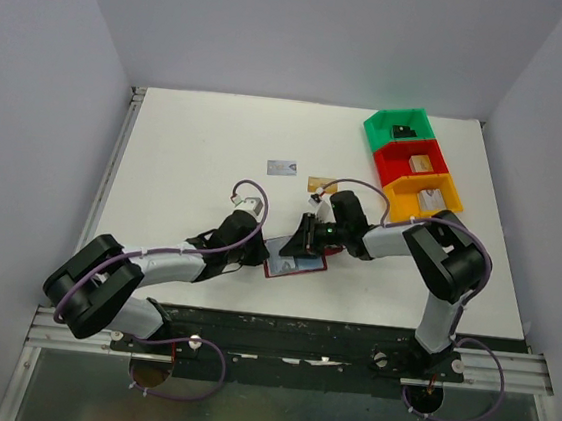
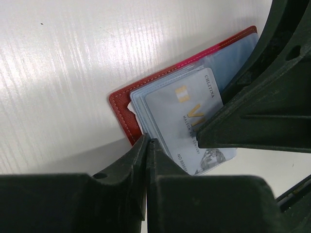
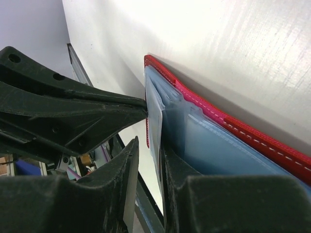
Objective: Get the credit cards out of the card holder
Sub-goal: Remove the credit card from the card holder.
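Right gripper astride silver card edge, card holder open beneath

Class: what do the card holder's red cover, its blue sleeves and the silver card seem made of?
The card holder cover: likely leather or imitation, grained, stitched edge. Its sleeves: soft translucent blue plastic, glossy. The silver card: probably stiff plastic, smooth printed face.

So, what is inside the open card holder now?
A silver-grey card sticks out of the light blue sleeves of the card holder. Whether more cards lie beneath it cannot be seen; the right gripper hides part of it.
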Available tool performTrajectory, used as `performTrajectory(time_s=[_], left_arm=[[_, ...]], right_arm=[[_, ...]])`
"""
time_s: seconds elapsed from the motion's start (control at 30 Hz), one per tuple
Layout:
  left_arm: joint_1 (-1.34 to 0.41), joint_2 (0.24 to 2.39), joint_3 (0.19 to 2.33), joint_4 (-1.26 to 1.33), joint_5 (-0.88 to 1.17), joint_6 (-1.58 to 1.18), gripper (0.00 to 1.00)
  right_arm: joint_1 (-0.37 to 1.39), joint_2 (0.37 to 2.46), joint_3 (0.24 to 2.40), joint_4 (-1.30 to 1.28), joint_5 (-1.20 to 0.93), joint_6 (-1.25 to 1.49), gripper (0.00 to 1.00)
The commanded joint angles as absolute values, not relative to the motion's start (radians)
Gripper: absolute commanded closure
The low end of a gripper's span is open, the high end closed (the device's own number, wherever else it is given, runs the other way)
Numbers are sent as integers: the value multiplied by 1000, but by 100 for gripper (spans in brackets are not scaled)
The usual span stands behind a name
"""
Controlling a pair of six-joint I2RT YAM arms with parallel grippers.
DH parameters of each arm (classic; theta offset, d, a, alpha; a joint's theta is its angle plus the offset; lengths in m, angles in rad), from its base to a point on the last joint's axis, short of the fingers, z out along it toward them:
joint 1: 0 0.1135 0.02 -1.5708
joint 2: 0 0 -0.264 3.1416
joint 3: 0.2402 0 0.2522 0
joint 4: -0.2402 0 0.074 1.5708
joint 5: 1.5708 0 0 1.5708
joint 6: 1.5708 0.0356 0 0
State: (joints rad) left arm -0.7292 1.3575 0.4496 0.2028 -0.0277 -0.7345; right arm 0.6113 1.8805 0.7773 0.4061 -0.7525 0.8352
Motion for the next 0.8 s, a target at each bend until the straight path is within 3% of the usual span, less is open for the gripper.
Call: performTrajectory(time_s=[0.0, 0.17, 0.77], left_arm=[[-736, 1333, 440, 175, -57, -735, 84], [-736, 1361, 465, 146, -57, -732, 100], [-736, 1437, 514, 61, -77, -746, 100]], right_arm=[[620, 1850, 758, 367, -726, 811, 69], [618, 1836, 753, 357, -724, 808, 68], [617, 1775, 739, 310, -703, 778, 66]])
